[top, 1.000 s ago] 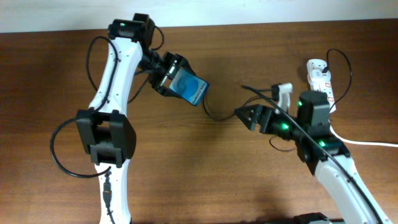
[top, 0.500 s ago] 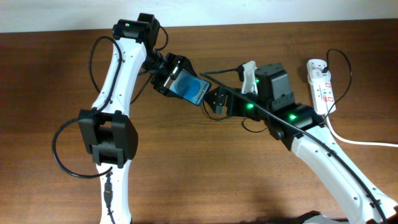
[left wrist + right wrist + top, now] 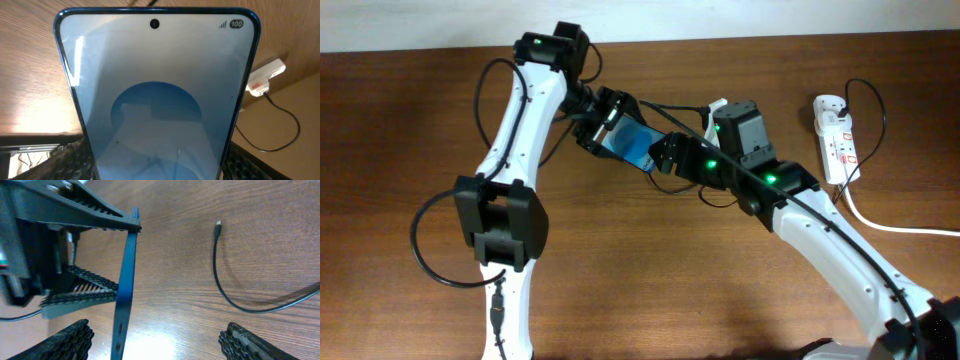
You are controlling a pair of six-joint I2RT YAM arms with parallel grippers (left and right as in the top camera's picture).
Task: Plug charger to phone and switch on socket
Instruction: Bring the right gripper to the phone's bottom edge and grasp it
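Note:
My left gripper (image 3: 608, 122) is shut on the phone (image 3: 634, 146) and holds it above the table, its blue-and-white screen filling the left wrist view (image 3: 155, 95). In the right wrist view the phone (image 3: 127, 275) shows edge-on, with its lower end between my right gripper's (image 3: 160, 347) open fingers, nearer the left finger. My right gripper (image 3: 665, 155) is empty. The charger (image 3: 235, 302) lies loose on the table, its plug tip (image 3: 218, 226) off to the right of the phone. The white socket (image 3: 837, 135) lies at the far right.
The socket's thick white cord (image 3: 900, 228) runs off the right edge. The two arms nearly meet over the middle of the wooden table (image 3: 620, 290). A small white-and-red thing with a thin black cable (image 3: 265, 77) shows beyond the phone in the left wrist view.
My right arm has swung left and up, from mid-table to the phone's lower end. My left arm has shifted the phone slightly right.

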